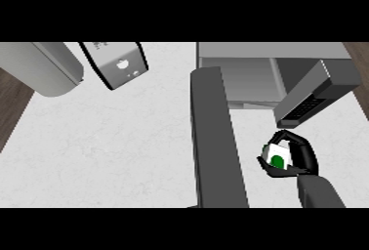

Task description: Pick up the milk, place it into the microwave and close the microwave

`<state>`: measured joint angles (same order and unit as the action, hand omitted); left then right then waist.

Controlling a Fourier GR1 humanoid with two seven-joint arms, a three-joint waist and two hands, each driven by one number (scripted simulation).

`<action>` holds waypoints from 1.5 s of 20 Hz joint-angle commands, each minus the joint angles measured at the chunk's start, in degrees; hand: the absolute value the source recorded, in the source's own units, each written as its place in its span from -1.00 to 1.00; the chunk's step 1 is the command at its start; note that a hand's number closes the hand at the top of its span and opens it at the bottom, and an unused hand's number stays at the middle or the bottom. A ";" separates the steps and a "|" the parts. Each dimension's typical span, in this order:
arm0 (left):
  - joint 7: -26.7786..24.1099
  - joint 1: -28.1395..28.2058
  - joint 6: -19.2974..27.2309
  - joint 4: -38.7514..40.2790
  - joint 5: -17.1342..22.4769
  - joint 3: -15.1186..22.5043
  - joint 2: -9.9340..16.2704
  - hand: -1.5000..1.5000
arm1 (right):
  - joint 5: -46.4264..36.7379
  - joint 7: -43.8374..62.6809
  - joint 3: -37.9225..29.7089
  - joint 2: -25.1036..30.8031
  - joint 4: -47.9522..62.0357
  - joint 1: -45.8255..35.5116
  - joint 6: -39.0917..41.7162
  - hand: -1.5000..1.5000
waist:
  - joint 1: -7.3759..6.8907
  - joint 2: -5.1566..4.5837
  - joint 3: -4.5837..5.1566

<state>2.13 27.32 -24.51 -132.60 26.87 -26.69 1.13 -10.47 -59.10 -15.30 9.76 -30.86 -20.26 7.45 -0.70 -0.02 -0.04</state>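
Milk: the milk carton (279, 156) sits inside the right hand (296, 156), over the worktop's (108, 146) right part, near its right edge and just in front of the microwave (252, 73).
Look of the milk: a small white carton with a green mark on the face turned to the head view; part of it is hidden by the fingers, so its top cannot be read.
Fingers: the right hand's fingers (306, 149) and thumb curl round the carton from the right and from above, pinching it between them.
Key relation: the microwave's open cavity lies beyond and a little left of the carton, toward the worktop's far edge; the carton's long axis appears roughly upright, tipped slightly left. The right hand is the nearer one; the left hand is out of view.
Door: the microwave door (216, 136) stands swung open, seen edge-on as a long dark slab just left of the hand and running toward the near edge.
Control panel: the dark keypad block (314, 95) hangs just beyond the hand.
Step, as I judge it: carry the carton forward and left into the cavity.
Other things: a curved grey appliance (47, 68) and a black-rimmed panel (115, 63) at the far left corner.
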 commanded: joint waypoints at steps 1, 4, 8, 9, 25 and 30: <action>-2.12 2.30 -3.57 2.58 3.28 -3.96 1.19 -1.00 | 1.39 0.75 1.76 -1.62 -3.75 -2.25 5.64 1.00 | 0.05 0.26 0.09; -2.38 -1.76 -0.52 3.18 -3.44 -0.19 -1.06 -1.00 | 0.51 3.04 4.15 -3.56 -11.37 0.54 0.30 1.00 | 0.75 0.16 0.08; 2.58 1.64 -1.31 -1.25 4.50 -5.13 1.29 -1.00 | 0.80 12.59 6.44 -7.66 -22.05 2.94 -4.13 1.00 | 0.75 0.31 0.09; 2.25 1.71 -2.39 -0.32 5.49 -6.09 1.23 -1.00 | 0.73 14.55 6.41 -6.45 -21.66 1.28 -3.76 1.00 | 0.49 0.21 0.07; -1.49 0.36 -6.55 6.11 4.61 -8.14 0.61 -1.00 | -8.85 23.87 5.90 -6.32 -1.45 -25.10 -22.37 1.00 | -1.45 -0.36 0.02; 0.68 -4.39 -4.40 6.78 1.79 -5.64 1.42 -1.00 | -10.81 24.29 3.37 -4.28 8.91 -32.64 -29.34 1.00 | -2.20 -1.02 -0.04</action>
<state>1.72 24.46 -29.50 -126.26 28.40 -32.49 1.91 -19.80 -34.90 -10.48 5.02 -29.24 -47.84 -16.60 -2.19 -0.65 -0.07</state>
